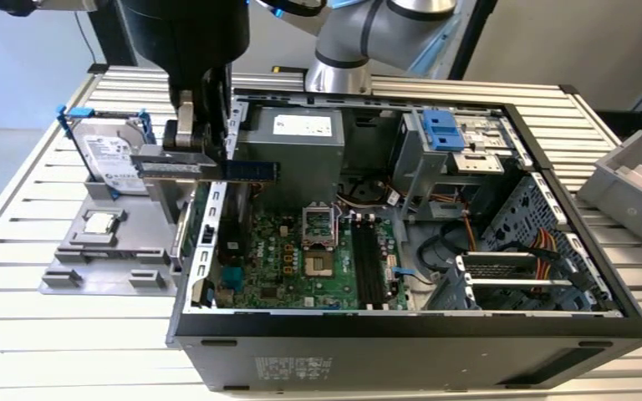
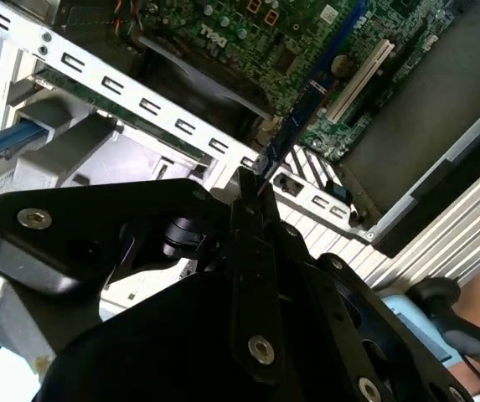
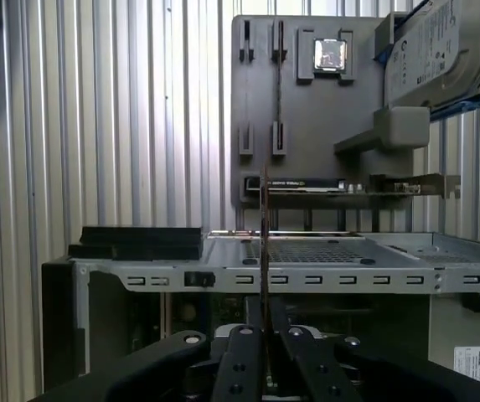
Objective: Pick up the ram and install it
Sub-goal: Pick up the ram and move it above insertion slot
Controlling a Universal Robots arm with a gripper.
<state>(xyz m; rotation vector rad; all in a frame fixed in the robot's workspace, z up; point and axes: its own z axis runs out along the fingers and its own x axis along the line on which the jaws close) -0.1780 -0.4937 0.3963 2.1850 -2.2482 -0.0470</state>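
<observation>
The gripper (image 1: 201, 157), its fingers pinched tight on the ram (image 1: 252, 170), holds the stick level in the exterior view's upper left, over the open case's (image 1: 410, 355) left wall.

Black end effector (image 2: 252, 197) with silver screws, on silver-grey, blue-capped arm (image 1: 341, 58).

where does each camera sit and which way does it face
Exterior view: off the arm, looking down into the computer case; arm and pincer show, shut on the ram.
First wrist view: on the wrist, looking along the pincer over the case wall to the grey holder.
Second wrist view: on the wrist, looking past the pincer at the motherboard.
Both wrist views share the ram edge-on.
</observation>
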